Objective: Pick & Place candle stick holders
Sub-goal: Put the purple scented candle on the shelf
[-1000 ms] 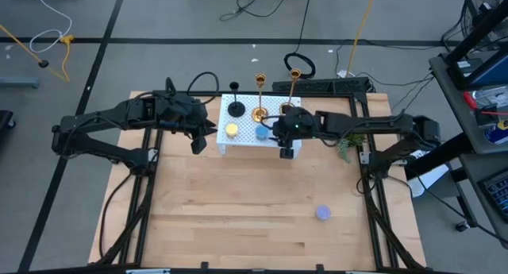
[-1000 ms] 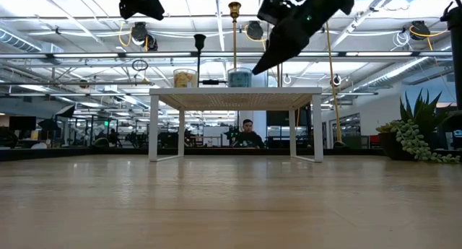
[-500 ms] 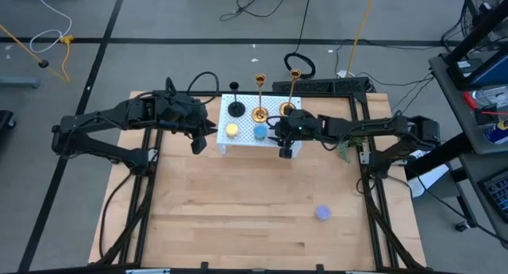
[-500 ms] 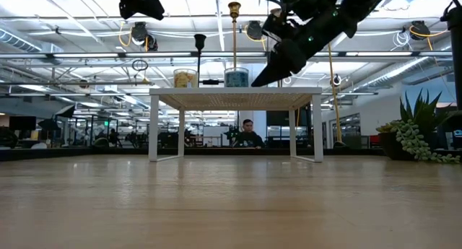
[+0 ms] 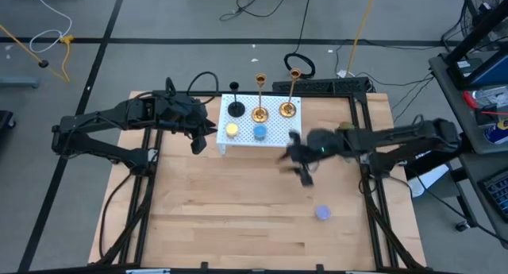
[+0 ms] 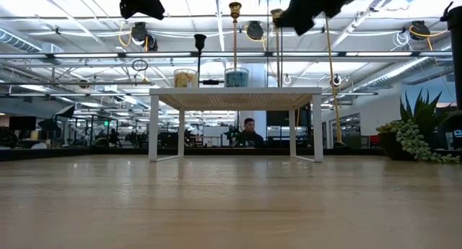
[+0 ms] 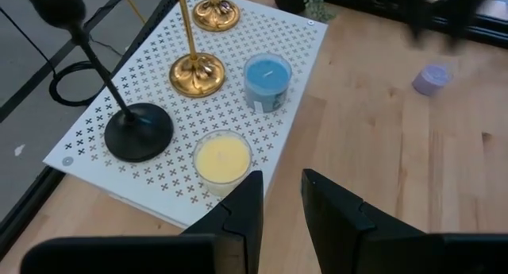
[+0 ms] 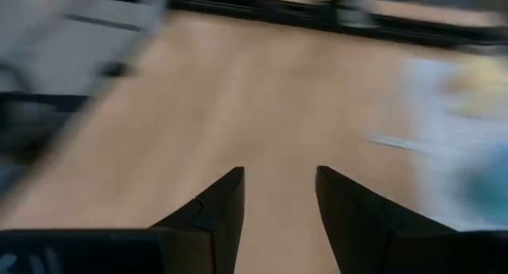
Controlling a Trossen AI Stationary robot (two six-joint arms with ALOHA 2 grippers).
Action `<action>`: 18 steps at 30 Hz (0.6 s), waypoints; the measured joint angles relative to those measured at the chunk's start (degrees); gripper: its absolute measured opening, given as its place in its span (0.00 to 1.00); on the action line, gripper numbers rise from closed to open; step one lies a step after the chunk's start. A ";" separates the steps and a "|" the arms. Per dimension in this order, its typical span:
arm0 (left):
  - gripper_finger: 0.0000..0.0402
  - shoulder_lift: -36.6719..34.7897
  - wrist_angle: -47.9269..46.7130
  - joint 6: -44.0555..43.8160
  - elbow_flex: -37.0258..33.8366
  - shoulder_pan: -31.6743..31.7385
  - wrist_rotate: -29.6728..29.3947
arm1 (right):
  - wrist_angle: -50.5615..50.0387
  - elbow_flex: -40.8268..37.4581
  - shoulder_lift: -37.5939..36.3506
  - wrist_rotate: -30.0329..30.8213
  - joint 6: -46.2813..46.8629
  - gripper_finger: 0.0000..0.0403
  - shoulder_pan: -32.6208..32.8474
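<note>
Right gripper [image 5: 305, 175] is hovering over bare desk [image 5: 238, 210], jaws parted, holding nothing. Left gripper [image 7: 279, 198] is hanging with jaws narrowly apart, empty; yellow candle [image 7: 221, 159] just ahead on stand [image 7: 302, 44].

a white perforated stand [image 5: 274, 136] sits on the wooden table [image 5: 238, 210]; a green plant sprig [image 6: 419, 137] lies near the table's right edge.

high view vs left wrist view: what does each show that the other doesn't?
Only the high view: both arms whole, the right tool over bare table, cables on the floor. Only the left wrist view: the left tool up close, empty, and the candle wicks. Both: white stand, black holder, two brass holders, yellow candle, blue candle, lavender candle.
</note>
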 joint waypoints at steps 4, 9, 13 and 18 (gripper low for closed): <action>0.24 0.00 0.22 -0.14 0.00 -0.43 -0.04 | -5.71 -0.02 0.04 -1.16 7.18 0.39 9.43; 0.24 0.00 0.28 -0.18 0.00 -0.72 0.01 | -17.80 -0.02 0.29 7.35 19.78 0.39 19.22; 0.24 0.00 0.28 -1.61 0.00 -0.74 -0.03 | -21.92 -0.02 0.24 10.60 31.58 0.39 25.56; 0.24 0.00 0.28 -2.07 0.00 -0.72 -0.04 | -26.22 -0.02 0.71 10.63 40.61 0.38 31.70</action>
